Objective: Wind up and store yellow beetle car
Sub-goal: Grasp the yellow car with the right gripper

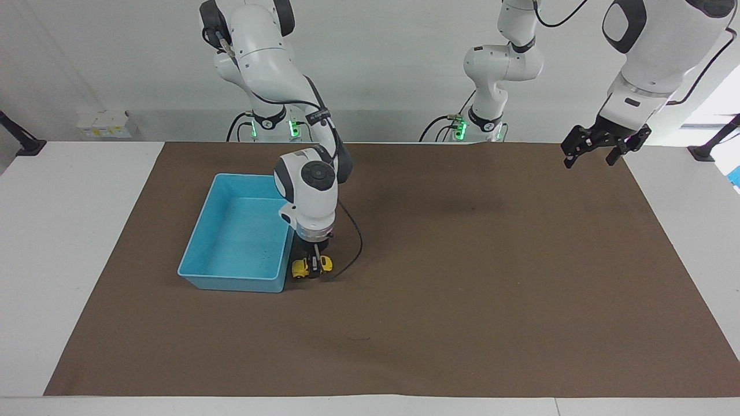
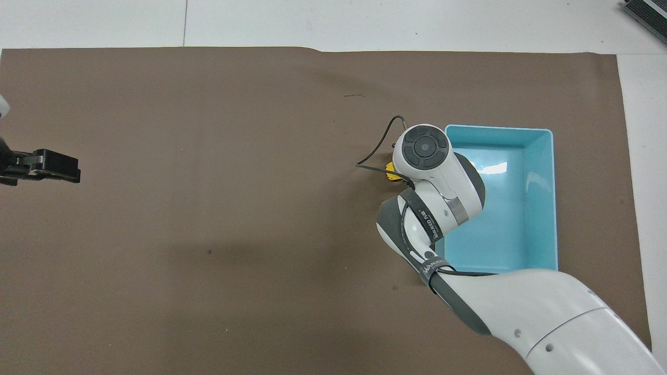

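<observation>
The yellow beetle car [image 1: 300, 268] stands on the brown mat right beside the blue bin [image 1: 231, 282], at the bin's corner farthest from the robots. My right gripper [image 1: 314, 269] is down at mat level with its fingers on both sides of the car, closing on it. In the overhead view only a sliver of the car [image 2: 391, 172] shows beside the right wrist, which hides the gripper. My left gripper [image 1: 591, 159] hangs open and empty in the air over the mat's edge at the left arm's end; it also shows in the overhead view [image 2: 52, 166].
The blue bin [image 2: 553, 208] holds nothing and lies toward the right arm's end. A black cable [image 1: 352, 248] loops from the right wrist down beside the car. The brown mat [image 1: 462, 300] covers most of the white table.
</observation>
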`<state>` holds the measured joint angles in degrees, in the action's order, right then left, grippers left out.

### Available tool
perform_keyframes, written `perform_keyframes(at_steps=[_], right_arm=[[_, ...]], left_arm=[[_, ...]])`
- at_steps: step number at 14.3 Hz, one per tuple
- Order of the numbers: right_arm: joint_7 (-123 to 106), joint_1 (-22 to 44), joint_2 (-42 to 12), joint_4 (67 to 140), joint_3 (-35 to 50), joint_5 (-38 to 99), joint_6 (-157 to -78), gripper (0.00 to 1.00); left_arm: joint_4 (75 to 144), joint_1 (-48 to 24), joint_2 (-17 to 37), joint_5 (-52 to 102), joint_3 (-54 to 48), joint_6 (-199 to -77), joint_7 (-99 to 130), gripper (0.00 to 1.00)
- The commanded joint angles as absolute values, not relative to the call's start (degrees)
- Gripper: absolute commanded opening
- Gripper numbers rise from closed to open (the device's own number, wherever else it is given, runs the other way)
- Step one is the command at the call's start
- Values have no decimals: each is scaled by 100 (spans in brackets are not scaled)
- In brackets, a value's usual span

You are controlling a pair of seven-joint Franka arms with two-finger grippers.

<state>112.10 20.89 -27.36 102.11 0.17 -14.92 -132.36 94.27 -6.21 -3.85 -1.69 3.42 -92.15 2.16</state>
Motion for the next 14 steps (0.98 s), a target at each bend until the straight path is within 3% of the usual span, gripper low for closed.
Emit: perform_keyframes(at_steps=[1,5,14], right_arm=[[11373,2206,-2681,10100,53,-1687,-13054,0],[11373,2434,-2620,9581,53,-1679,-12332,0],[9627,2093,-1618,9765,62,-1441,-12024,0]], left_arm=[[9334,-589,-571,-62,308,-8974,123,100],[9334,-624,-624,-62,316,-9000,141,100],[9369,-606,-650,316,316,-8921,114,100]])
